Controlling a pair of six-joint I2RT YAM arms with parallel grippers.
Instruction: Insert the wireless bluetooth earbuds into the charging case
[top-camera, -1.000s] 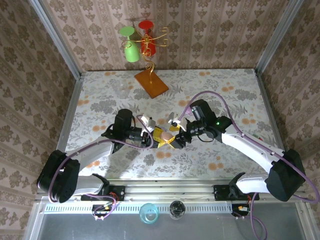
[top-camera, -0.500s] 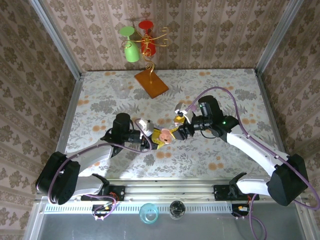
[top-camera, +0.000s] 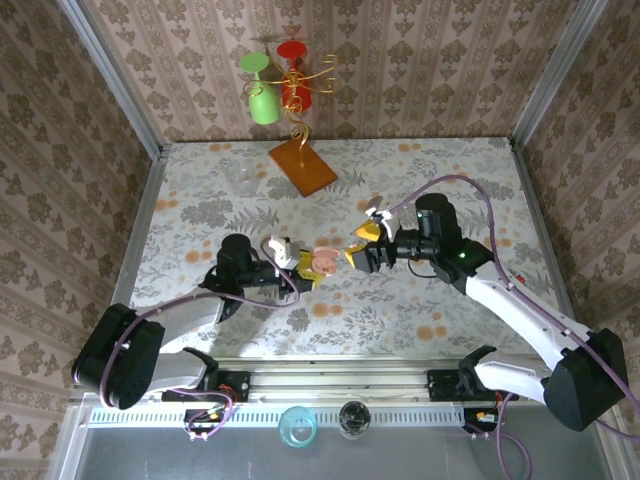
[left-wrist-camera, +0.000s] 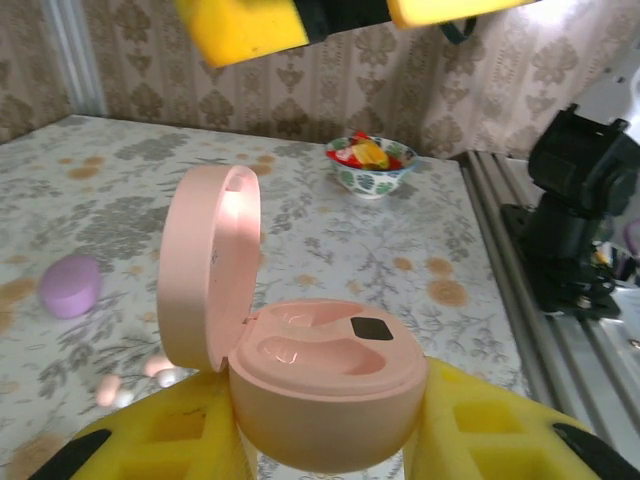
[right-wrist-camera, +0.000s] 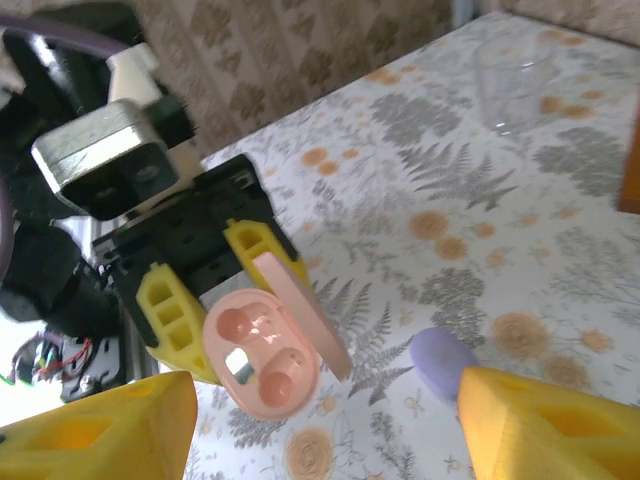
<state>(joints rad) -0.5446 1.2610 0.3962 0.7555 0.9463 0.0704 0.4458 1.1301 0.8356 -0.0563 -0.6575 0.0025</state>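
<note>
On the left, the left gripper is clamped on the base of an open pink case, held up with its lid standing. Just right of it the right gripper faces the case, jaws apart and empty. So the case is on offer but nothing is ready to go in; I'd say the right arm must next fetch a bud. The left wrist view shows both hollows bare. It also shows, low on the table, two pale blobs that look like earbuds near a lilac case. From overhead those blobs are too small to tell.
</note>
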